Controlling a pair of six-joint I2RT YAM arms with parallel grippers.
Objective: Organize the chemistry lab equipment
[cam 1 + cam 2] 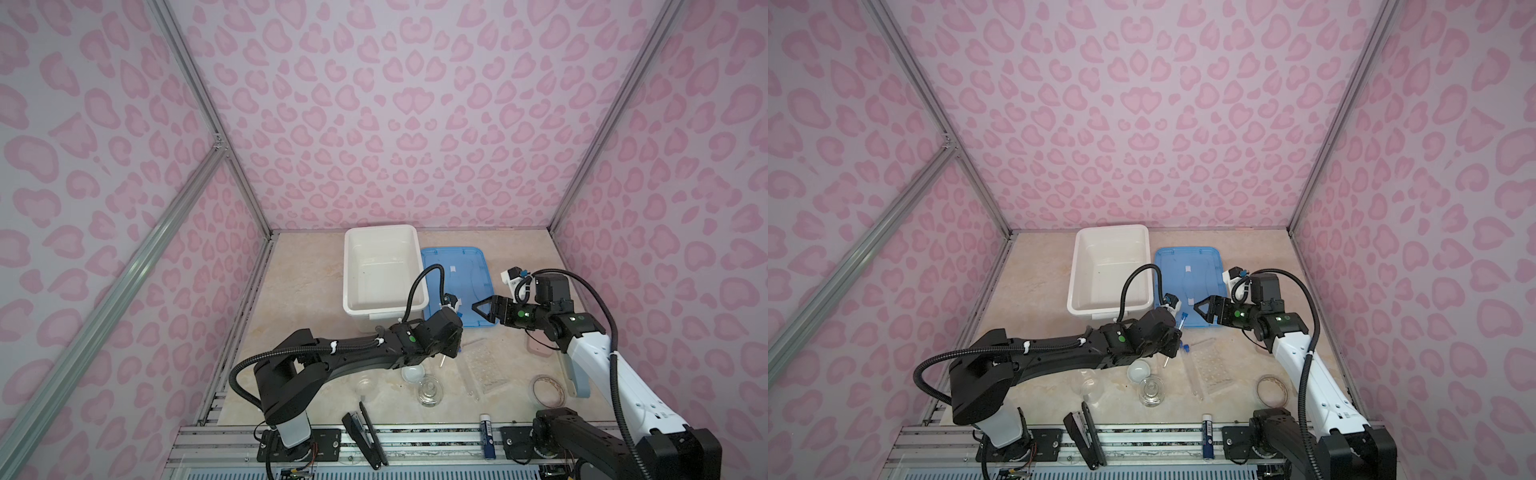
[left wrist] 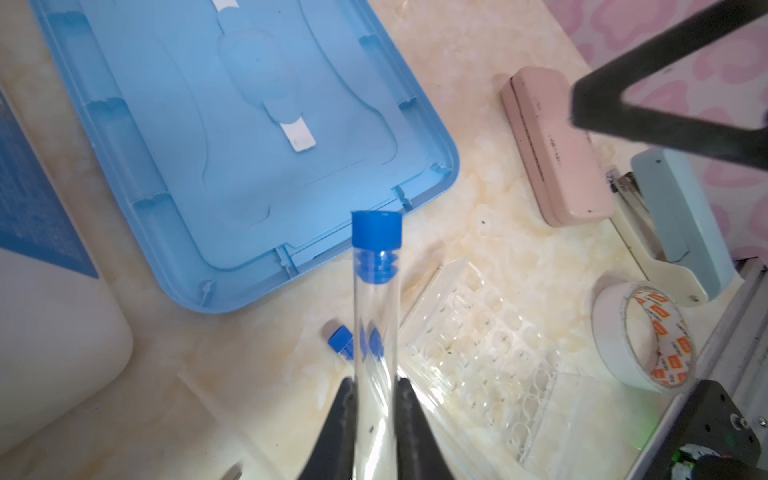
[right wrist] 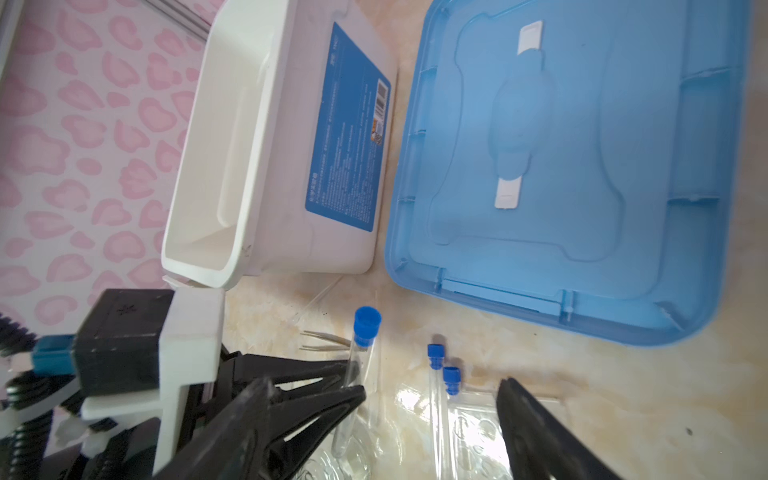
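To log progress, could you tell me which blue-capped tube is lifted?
The blue-capped tube clamped in the left gripper; the other two tubes lie beside the clear rack.

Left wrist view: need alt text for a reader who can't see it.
The left end effector is shut on a blue-capped clear tube, held over the table. On the table around it lie a blue lid, a clear rack, a tape roll and a second capped tube.
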